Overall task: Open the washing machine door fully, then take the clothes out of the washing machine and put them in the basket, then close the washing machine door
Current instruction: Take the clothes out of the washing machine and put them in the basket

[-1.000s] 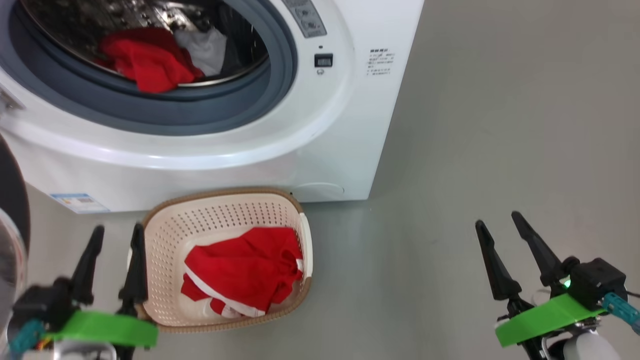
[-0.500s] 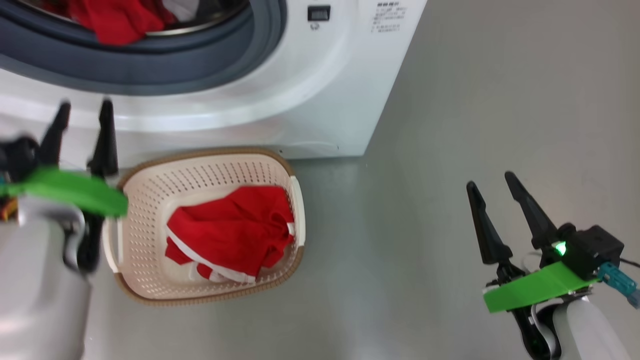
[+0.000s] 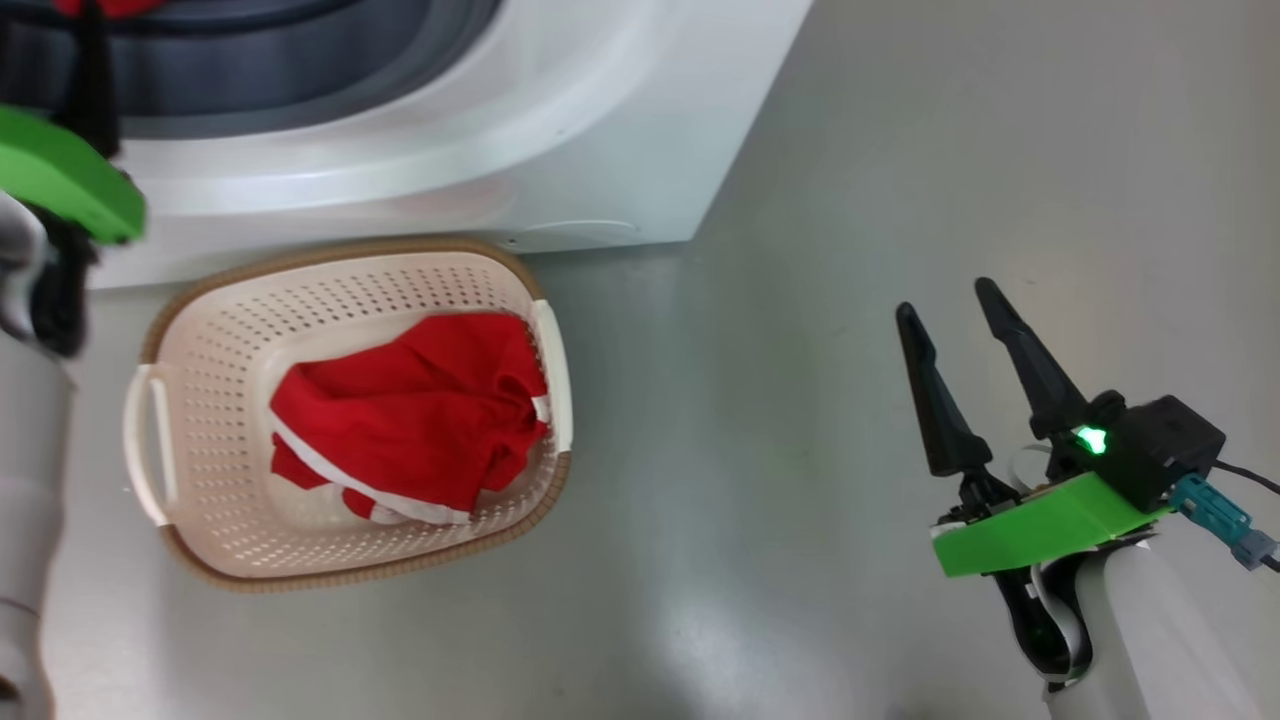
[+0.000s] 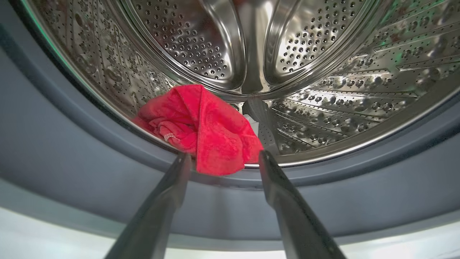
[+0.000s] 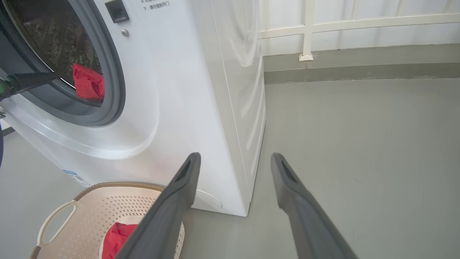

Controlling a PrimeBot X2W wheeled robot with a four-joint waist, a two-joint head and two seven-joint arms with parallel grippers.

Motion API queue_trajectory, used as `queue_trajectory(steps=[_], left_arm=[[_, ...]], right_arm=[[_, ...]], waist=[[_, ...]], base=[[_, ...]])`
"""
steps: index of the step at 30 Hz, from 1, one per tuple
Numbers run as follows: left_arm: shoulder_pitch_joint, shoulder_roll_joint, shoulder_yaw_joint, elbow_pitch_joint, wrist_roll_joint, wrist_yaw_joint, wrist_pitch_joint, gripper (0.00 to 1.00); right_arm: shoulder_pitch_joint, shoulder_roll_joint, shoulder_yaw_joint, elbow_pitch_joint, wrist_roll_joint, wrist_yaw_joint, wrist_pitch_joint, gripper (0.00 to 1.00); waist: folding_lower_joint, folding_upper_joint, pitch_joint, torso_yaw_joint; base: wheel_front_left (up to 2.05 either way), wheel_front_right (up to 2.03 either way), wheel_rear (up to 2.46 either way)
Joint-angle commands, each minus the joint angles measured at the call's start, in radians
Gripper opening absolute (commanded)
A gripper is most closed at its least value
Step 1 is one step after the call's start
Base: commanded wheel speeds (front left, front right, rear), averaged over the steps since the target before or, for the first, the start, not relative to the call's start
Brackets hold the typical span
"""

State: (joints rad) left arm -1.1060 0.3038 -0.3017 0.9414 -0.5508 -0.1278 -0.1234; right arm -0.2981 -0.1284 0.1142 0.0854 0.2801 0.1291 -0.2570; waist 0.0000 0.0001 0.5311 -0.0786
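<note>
My left claw (image 4: 224, 155) gapes, empty — the red clothes (image 4: 205, 126) sit straight ahead at the front lip of the drum (image 4: 201, 46), just beyond its tips; the right claw (image 3: 945, 298), spread too, hangs far off.

Shiny perforated steel drum (image 4: 251, 54); red cloth clothes (image 4: 208, 129).

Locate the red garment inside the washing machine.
Left wrist view: the red garment lies at the front lip of the drum, just beyond the open left gripper.
</note>
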Motion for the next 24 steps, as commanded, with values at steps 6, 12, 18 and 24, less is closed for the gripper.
queue_trajectory(steps=[6, 12, 18, 24], left_arm=[[-0.132, 0.087, -0.037, 0.102, -0.017, -0.003, 0.005, 1.0], [-0.208, 0.11, -0.08, 0.19, -0.024, -0.003, -0.007, 1.0], [-0.263, 0.131, -0.104, 0.252, -0.019, -0.003, -0.023, 1.0], [-0.292, 0.138, -0.129, 0.28, -0.026, -0.003, -0.026, 0.85]], right_arm=[[-0.02, 0.015, 0.047, -0.018, -0.015, 0.002, -0.005, 1.0], [-0.034, 0.024, 0.068, -0.017, -0.015, 0.002, -0.005, 1.0], [-0.044, 0.031, 0.086, -0.018, -0.015, 0.002, -0.005, 1.0], [-0.047, 0.039, 0.088, -0.023, -0.016, 0.002, -0.005, 1.0]], waist=[[0.0, -0.0001, 0.041, -0.046], [0.0, -0.0001, 0.061, -0.074], [0.0, -0.0001, 0.077, -0.098], [0.0, -0.0001, 0.091, -0.114]], base=[[0.0, 0.0, 0.0], [0.0, 0.0, 0.0], [0.0, 0.0, 0.0], [0.0, 0.0, 0.0]])
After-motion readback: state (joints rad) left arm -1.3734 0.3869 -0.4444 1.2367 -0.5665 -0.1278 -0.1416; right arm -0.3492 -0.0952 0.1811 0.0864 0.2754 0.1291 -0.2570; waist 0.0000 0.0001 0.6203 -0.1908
